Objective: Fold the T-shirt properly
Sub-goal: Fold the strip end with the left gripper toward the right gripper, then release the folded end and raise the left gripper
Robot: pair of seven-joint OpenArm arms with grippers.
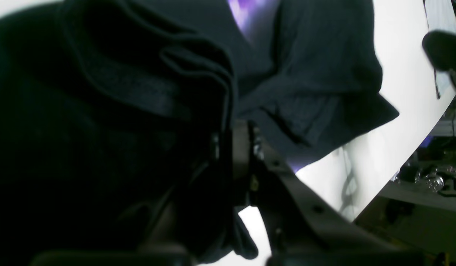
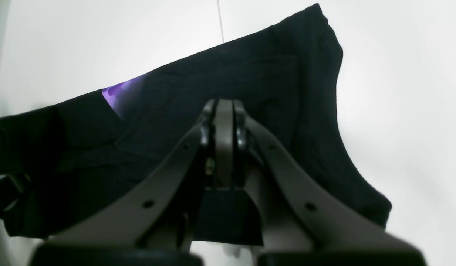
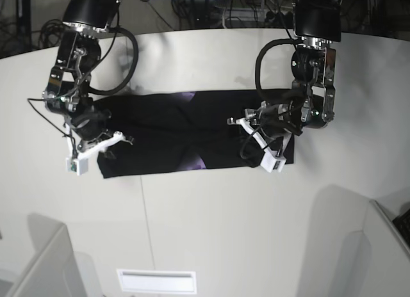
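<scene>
Shirt (image 3: 192, 134): lay as a black band on the table (image 3: 211, 214).
Left claw (image 1: 228, 144): pinched cloth at 3 o'clock.
Right claw (image 2: 223, 111): closed — empty, at 9 o'clock.
Risk: one-sided pull — fold could skew.

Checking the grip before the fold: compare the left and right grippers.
The left gripper has the T-shirt bunched over one finger; the right gripper has bare fingers, cloth flat beyond. Left is at one shirt end, right at the opposite. Both are shut.

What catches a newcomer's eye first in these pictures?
A long black T-shirt lies stretched across the white table, with purple print peeking through its folds. A robot arm stands at each end: the left gripper has cloth bunched at its shut jaws, and the right gripper is shut too.
</scene>
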